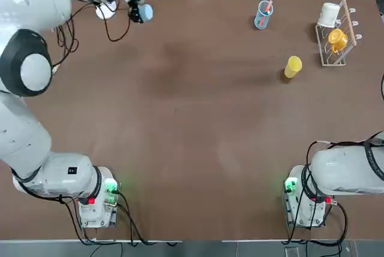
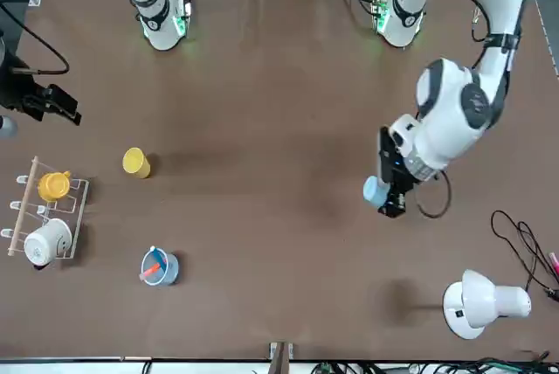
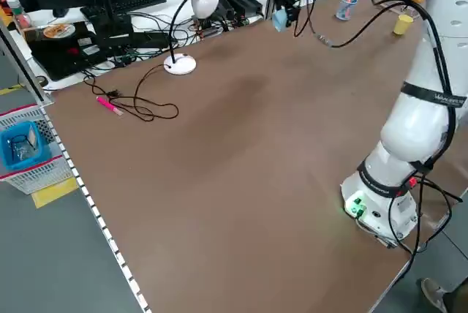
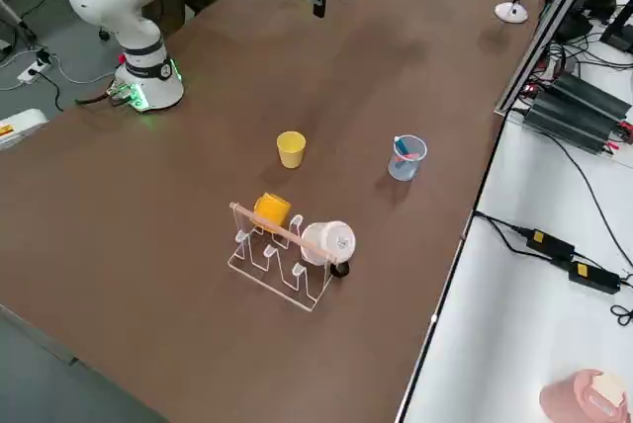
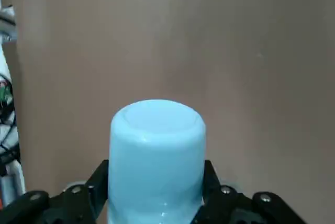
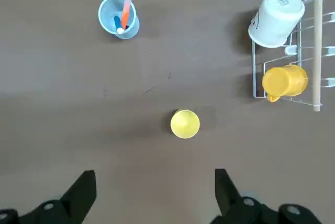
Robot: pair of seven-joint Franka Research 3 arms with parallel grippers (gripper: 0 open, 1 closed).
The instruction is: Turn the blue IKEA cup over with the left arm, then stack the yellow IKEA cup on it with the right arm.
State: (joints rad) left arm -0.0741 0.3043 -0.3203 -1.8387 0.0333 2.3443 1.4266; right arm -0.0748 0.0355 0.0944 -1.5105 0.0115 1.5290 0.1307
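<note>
1. Cup of light-blue opaque plastic [image 2: 376, 191], tapered and without a handle, is in the left gripper [image 2: 393, 183], right of centre in the front view!
2. Left fingers are closed on its sides, one each side, and the cup's closed base points outward, past the fingertips, as the left wrist view shows.
3. Top view now: that cup sits at upper left, at the end of the left arm [image 1: 36, 89], a white, jointed one.
4. Over to the right gripper [image 2: 61, 103], dark, at the left edge of the front view, its fingers wide apart and nothing between them.
5. And there's the yellow tapered plastic cup [image 1: 293, 66], upright on the brown table [image 1: 180, 149], mouth up, right of centre in the upper half of the top view. The right wrist view has it beyond the open fingertips, touching neither.
6. Upper right of the top view: a white wire rack [image 1: 333, 59] carries a white mug [image 1: 328, 15] and an orange-yellow mug [image 1: 338, 39]; a clear blue glass [image 1: 263, 15] holding sticks stands to their left.
</note>
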